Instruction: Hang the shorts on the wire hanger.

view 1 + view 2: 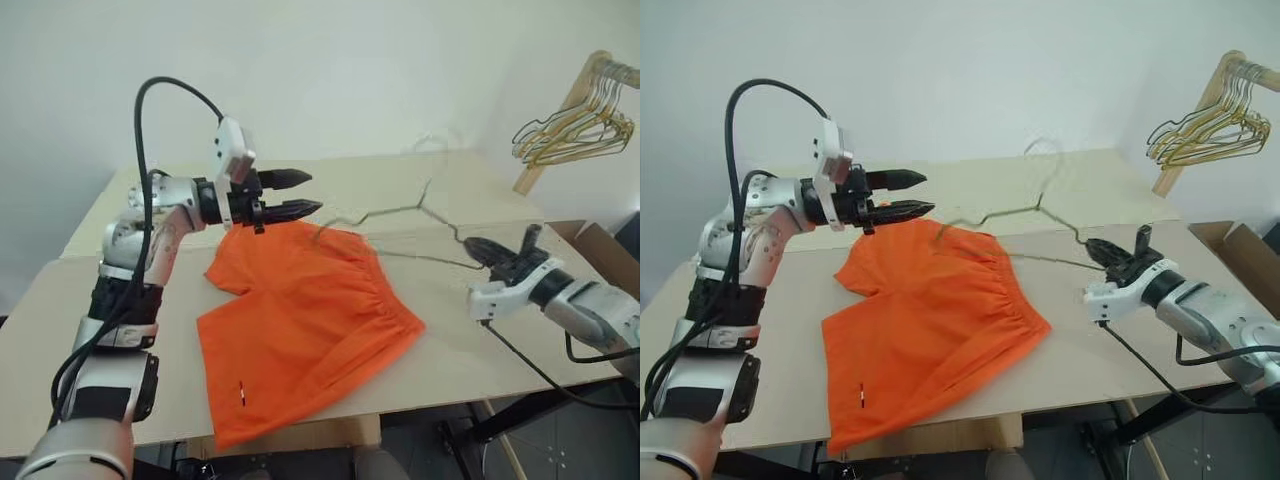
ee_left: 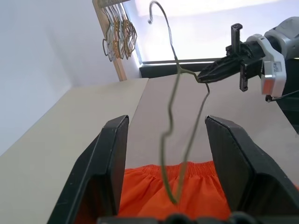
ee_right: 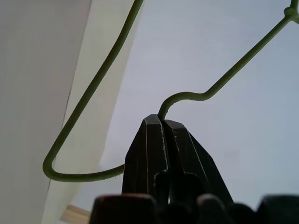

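Lying spread on the counter (image 1: 470, 360) was one pair of orange shorts (image 1: 300, 330), its gathered waistband toward the right arm. One wire hanger (image 1: 400, 215) stood lifted above the counter, its far corner over the waistband edge, pinched at one shoulder by the right gripper (image 1: 478, 250). The right wrist view made that grip plain: the two black fingers (image 3: 156, 144) were pressed together on the green wire just below a bend, which the head views left too small to judge. The left wrist view, looking between its own spread fingers, showed the hanger's hook curling upward and the wire's end reaching down to the shorts. The left gripper (image 1: 295, 195) hovered level above the shorts' far corner, jaws apart, holding nothing. A bunch of spare hangers (image 1: 580, 125) hung on a wooden rack (image 1: 560, 115) at the far right; their number could not be counted.
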### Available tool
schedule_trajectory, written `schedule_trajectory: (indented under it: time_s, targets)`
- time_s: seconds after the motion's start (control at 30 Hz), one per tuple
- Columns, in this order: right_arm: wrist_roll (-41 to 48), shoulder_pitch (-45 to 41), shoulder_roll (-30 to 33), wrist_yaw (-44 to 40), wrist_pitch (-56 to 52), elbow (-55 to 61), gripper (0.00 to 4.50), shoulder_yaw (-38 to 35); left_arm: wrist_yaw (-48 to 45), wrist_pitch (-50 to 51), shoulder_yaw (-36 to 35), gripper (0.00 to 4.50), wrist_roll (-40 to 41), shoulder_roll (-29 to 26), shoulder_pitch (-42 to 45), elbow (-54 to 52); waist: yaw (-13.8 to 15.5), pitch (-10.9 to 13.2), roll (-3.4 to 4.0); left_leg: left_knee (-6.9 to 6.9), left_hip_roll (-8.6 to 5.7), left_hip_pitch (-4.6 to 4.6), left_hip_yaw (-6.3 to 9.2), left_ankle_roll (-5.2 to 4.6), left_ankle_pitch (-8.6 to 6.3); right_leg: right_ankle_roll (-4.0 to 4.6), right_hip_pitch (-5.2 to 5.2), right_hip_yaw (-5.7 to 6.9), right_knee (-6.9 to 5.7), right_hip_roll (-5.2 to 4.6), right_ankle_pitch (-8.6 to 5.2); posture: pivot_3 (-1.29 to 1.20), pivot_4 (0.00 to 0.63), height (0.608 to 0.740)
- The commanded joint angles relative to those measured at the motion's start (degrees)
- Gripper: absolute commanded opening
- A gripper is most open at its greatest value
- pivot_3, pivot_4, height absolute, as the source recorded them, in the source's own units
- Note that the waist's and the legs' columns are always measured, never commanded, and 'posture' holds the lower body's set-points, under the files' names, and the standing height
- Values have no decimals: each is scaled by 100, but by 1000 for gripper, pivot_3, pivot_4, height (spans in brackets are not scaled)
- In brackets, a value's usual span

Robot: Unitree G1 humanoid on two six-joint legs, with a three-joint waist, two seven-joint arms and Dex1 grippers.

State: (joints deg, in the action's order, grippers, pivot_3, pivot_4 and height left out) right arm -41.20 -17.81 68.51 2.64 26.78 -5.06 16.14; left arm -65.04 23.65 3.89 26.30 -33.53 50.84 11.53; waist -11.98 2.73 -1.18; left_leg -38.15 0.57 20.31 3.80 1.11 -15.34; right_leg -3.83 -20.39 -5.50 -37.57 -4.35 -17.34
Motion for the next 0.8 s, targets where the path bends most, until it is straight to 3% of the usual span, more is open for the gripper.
schedule_trajectory:
  time_s: [0.03, 0.2, 0.37, 0.47, 0.6, 0.8]
  targets:
    - [-333, -394, -153, 237, 692, -142, 54, -40, -279, -144, 282, 2807, -346, -32, 230, 175, -77, 0, 0, 0, 0, 0, 1, 0, 0, 0, 1, 0, 0, 0, 0, -225, 0, 740]
    - [-548, -747, -382, 122, 1056, -326, 54, -91, -1213, -49, 907, 2807, -719, -254, 307, 303, -252, 0, 0, 0, -5, -2, 6, 3, 2, 0, 5, -1, -3, -3, 1, -225, 0, 740]
    - [-699, -962, -511, 51, 1167, -451, 54, -118, -1314, 0, 1172, 2807, -1007, -114, 289, 319, -329, 0, 0, 0, -6, -6, 15, 3, 2, 0, 9, 1, -6, -3, 1, -232, 0, 740]
    - [-726, -949, -570, 2, 1178, -412, 0, -136, -1452, 224, 1153, 3347, -929, -55, 308, 303, -331, 0, 0, 0, -6, -6, 19, 2, 2, 0, 10, 4, -7, -2, 1, -235, 0, 740]
    - [-710, -921, -608, -76, 1202, -364, 0, -201, -1366, 89, 1357, 4440, -1297, -96, 185, 127, -342, 0, 0, 0, -7, -7, 21, 2, 2, 0, 10, 3, -8, -3, 1, -236, 0, 740]
    - [-710, -1034, -615, -127, 1211, -418, 0, -236, -1281, 261, 1854, 4440, -1952, -166, 170, 21, -339, 0, 0, -1, -11, -8, 24, 2, 2, 0, 13, 3, -9, -5, 1, -233, 0, 740]
